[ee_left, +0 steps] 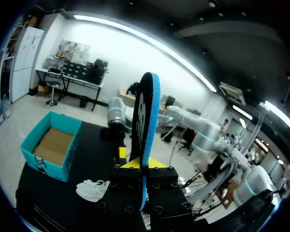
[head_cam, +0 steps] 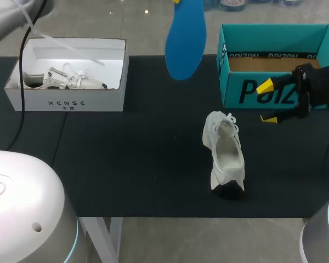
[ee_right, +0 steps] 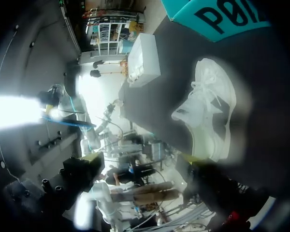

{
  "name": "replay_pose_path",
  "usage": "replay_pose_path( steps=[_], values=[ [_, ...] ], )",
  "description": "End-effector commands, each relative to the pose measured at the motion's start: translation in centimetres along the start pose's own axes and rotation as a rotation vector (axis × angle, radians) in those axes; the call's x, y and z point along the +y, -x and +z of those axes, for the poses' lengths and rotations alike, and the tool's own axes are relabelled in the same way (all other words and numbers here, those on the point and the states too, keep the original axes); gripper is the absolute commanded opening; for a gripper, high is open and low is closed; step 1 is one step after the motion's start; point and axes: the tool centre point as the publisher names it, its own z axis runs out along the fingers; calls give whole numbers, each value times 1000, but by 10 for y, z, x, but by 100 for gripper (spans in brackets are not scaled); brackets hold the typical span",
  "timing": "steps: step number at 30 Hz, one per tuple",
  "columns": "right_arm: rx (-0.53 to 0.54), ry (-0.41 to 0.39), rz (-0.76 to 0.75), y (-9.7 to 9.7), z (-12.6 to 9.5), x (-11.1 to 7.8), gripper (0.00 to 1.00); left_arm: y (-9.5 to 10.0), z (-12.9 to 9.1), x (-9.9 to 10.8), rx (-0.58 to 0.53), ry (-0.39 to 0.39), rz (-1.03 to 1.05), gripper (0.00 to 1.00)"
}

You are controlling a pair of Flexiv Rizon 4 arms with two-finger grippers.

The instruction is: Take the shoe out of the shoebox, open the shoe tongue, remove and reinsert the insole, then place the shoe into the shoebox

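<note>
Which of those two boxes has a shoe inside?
The white box on the left: a pale shoe lies in it. The teal box on the right shows only a bare brown floor.

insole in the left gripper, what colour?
The insole is blue; head view shows it best.

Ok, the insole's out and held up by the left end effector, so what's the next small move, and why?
Probably lower the left end effector to bring the blue insole down toward the white shoe. The shoe lies on the mat with its opening facing up, while the right end effector sits open beside the teal shoebox.
</note>
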Motion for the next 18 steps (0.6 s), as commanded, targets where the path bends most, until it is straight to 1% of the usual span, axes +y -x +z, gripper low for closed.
replay_pose_path(
  steps=[1,2,3,18],
  values=[
    [31,-26,-19,-1,15,4,100,0,-1,0,-1,2,-1,0],
    [32,-24,-18,-3,18,4,100,0,-1,0,-1,2,-1,0],
    [17,-45,-26,-6,23,5,100,0,-1,0,-1,2,-1,0],
    [17,-45,-26,-6,23,5,100,0,-1,0,-1,2,-1,0]
  ],
)
